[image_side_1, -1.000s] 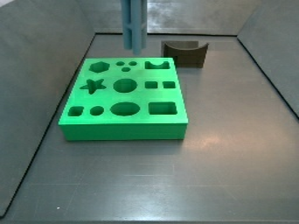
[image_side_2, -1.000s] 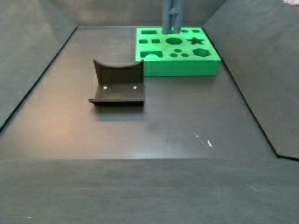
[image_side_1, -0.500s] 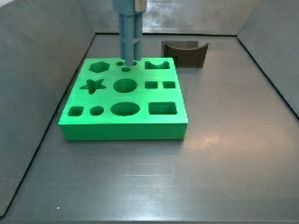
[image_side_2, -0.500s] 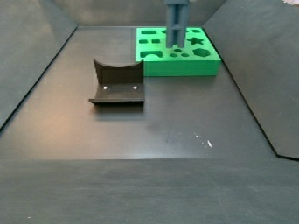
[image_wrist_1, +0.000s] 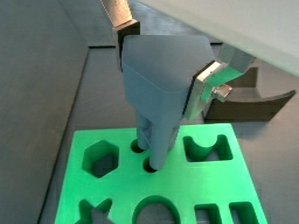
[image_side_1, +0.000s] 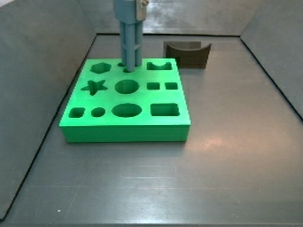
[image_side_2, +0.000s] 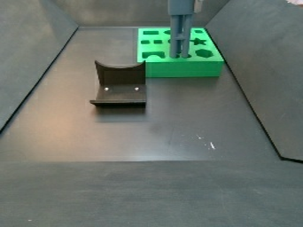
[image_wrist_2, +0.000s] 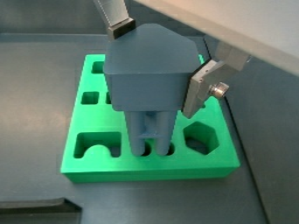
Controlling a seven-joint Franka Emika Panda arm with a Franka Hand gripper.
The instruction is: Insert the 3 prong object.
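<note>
My gripper [image_wrist_1: 163, 66] is shut on the blue-grey 3 prong piece [image_wrist_1: 158, 83] and holds it upright, with silver fingers [image_wrist_1: 201, 87] on its two sides. It also shows in a wrist view [image_wrist_2: 149, 74]. The prongs [image_wrist_2: 149, 140] point down, and their tips stand at the small round holes of the green block [image_wrist_2: 93, 162], between the hexagon hole and the U-shaped hole. In both side views the piece [image_side_1: 126, 44] [image_side_2: 179, 35] stands as a tall column over the block [image_side_1: 130, 124] [image_side_2: 190, 66]. How deep the prongs sit is hidden.
The fixture [image_side_1: 187, 53] [image_side_2: 119, 84] stands on the grey floor apart from the block; it also shows in a wrist view [image_wrist_1: 251, 101]. Grey walls enclose the floor on three sides. The block has several other shaped holes, among them a star and circles.
The gripper has moved down with the piece: its lower end was above the block's far edge and now reaches the block's top at the small holes.
</note>
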